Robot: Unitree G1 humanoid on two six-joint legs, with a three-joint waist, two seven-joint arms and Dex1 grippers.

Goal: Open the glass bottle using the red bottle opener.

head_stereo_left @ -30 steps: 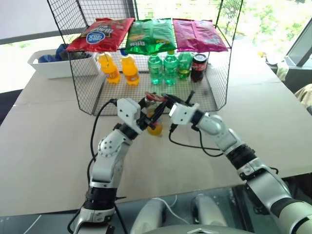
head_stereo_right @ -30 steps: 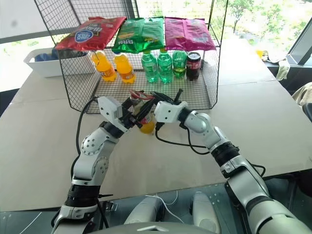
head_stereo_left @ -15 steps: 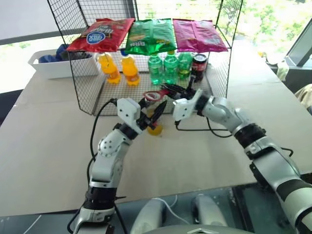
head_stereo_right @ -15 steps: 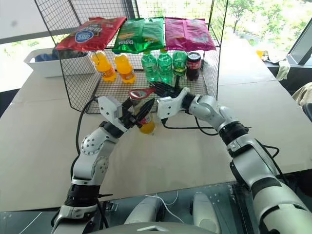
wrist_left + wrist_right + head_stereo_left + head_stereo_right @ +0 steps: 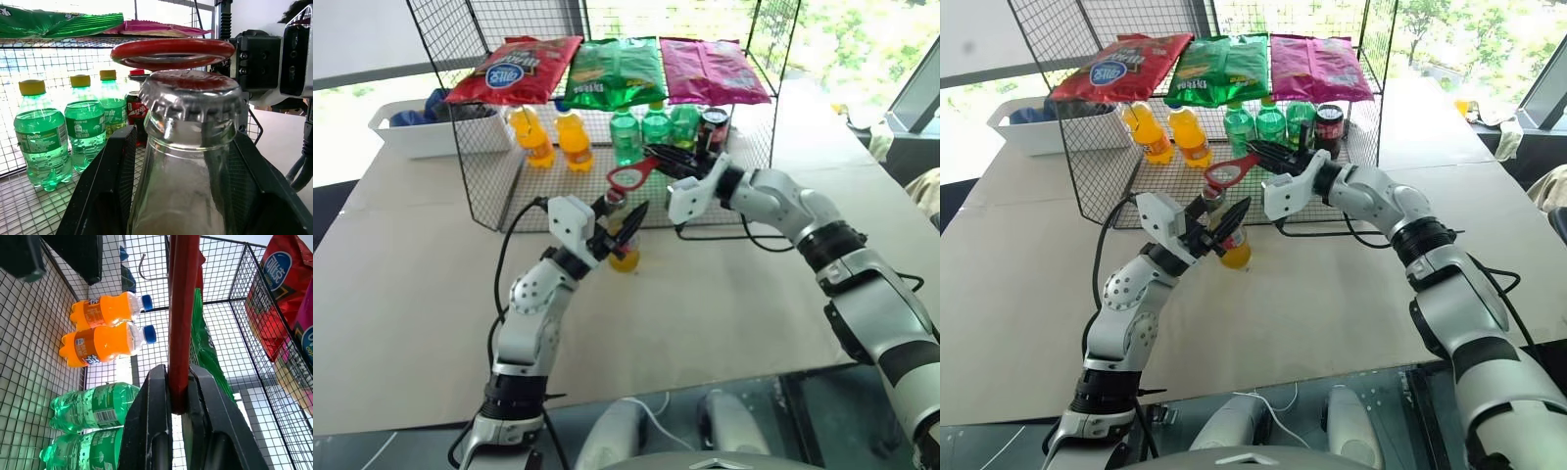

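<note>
Just above the capped glass bottle (image 5: 623,233), right claw (image 5: 668,160) pinches the red bottle opener (image 5: 628,177)

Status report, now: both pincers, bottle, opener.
Left pincer gripping glass bottle at the neck, cap on. Right pincer shut on red bottle opener, ring just above the cap, apart. Nothing between them.

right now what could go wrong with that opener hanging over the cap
The opener ring hovers just above the cap, apart from it and off to one side, so a pull now could miss the rim. The right claw pinches only the thin handle; it may twist. The left claw grips the bottle at the neck; prying could tip it.
</note>
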